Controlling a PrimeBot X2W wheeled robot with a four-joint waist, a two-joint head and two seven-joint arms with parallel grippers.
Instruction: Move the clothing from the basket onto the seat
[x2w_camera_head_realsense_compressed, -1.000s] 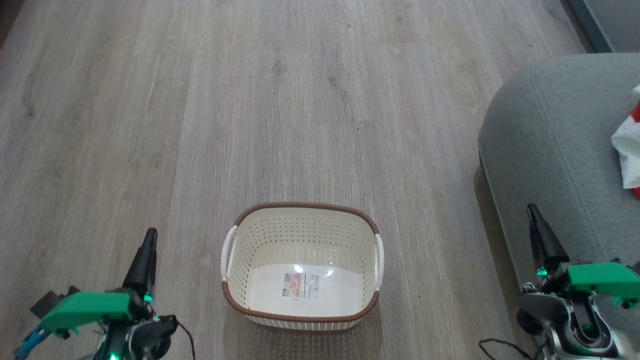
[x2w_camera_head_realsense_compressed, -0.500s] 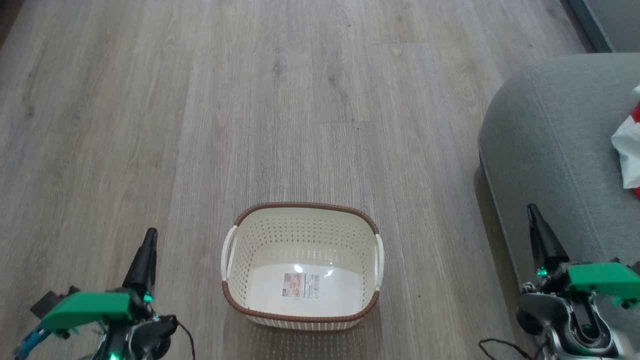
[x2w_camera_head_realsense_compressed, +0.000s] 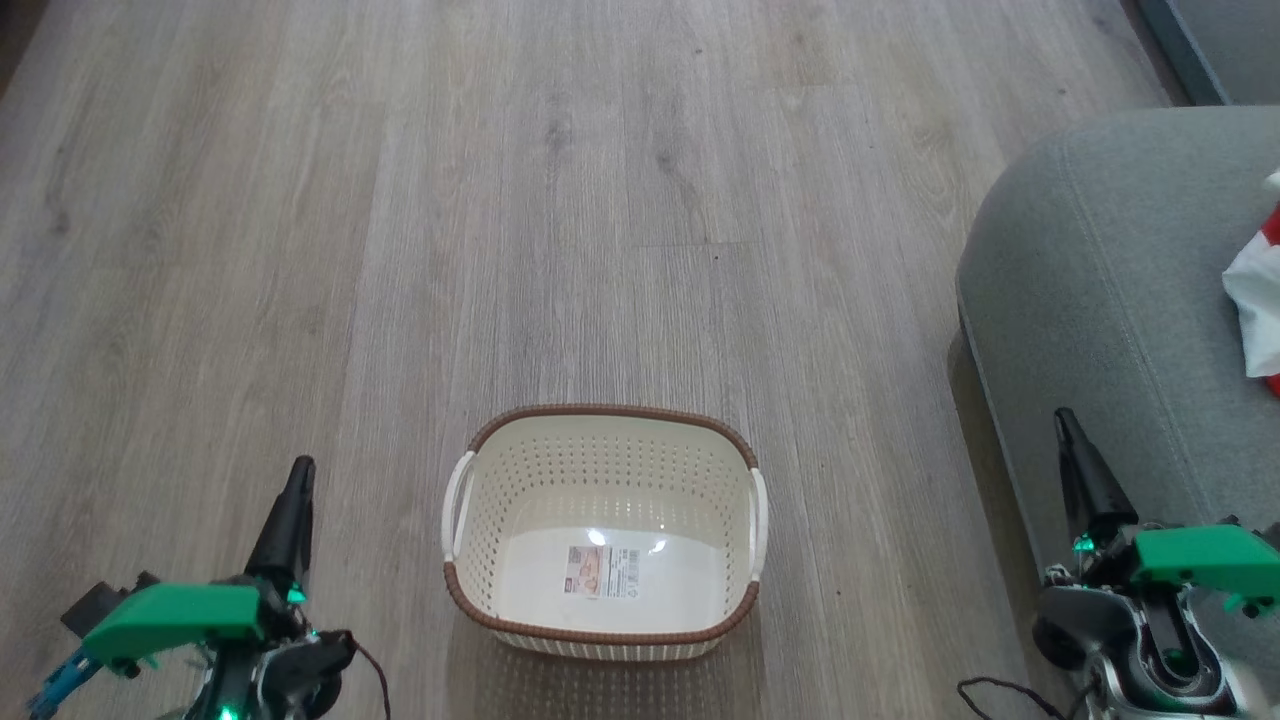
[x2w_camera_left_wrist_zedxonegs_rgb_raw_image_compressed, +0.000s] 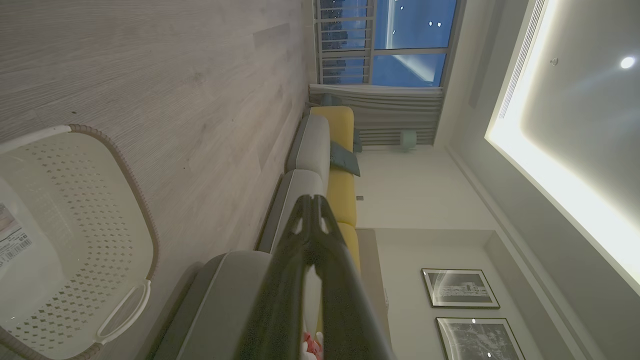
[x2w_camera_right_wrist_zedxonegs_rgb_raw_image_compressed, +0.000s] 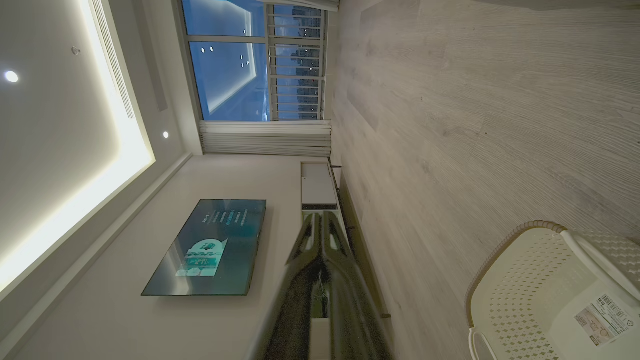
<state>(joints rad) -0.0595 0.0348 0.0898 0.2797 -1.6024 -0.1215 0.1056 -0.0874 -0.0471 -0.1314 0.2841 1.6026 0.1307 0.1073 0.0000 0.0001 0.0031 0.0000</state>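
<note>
Head view, count: you have one small cream-white perforated plastic basket (x2w_camera_head_realsense_compressed: 600, 470) with a brown woven-look rim and two white side handles, one label sticker (x2w_camera_head_realsense_compressed: 603, 571) on its floor, one large grey-green upholstered seat (x2w_camera_head_realsense_compressed: 1100, 300) and two grippers.
Head view, clothing: a white fabric piece of clothing (x2w_camera_head_realsense_compressed: 1255, 300) with red at its edges lies on the seat, cut off by the right edge of the frame and well apart from the basket.
Head view, basket axis: upright at lower centre on the grey wood-plank floor (x2w_camera_head_realsense_compressed: 400, 200), long axis running left to right.
Head view, pincers: the left gripper (x2w_camera_head_realsense_compressed: 298, 480) at lower left and the right gripper (x2w_camera_head_realsense_compressed: 1065, 425) at lower right each have their fingers pressed together, holding nothing, tips pointing up the frame.
Head view, writing: the sticker's print is too small for you to read.
Left wrist view, pincer: fingers together at bottom centre, in front of the seat.
Left wrist view, basket: lower left, near the seat's corner.
Left wrist view, room: two framed pictures (x2w_camera_left_wrist_zedxonegs_rgb_raw_image_compressed: 460, 287) at lower right.
Right wrist view, pincer: fingers together at bottom centre.
Right wrist view, basket: lower right, with a barcode on the sticker and its text unreadable.
Right wrist view, room: one dark wall screen (x2w_camera_right_wrist_zedxonegs_rgb_raw_image_compressed: 210, 247) at centre left, its writing too small to read.
</note>
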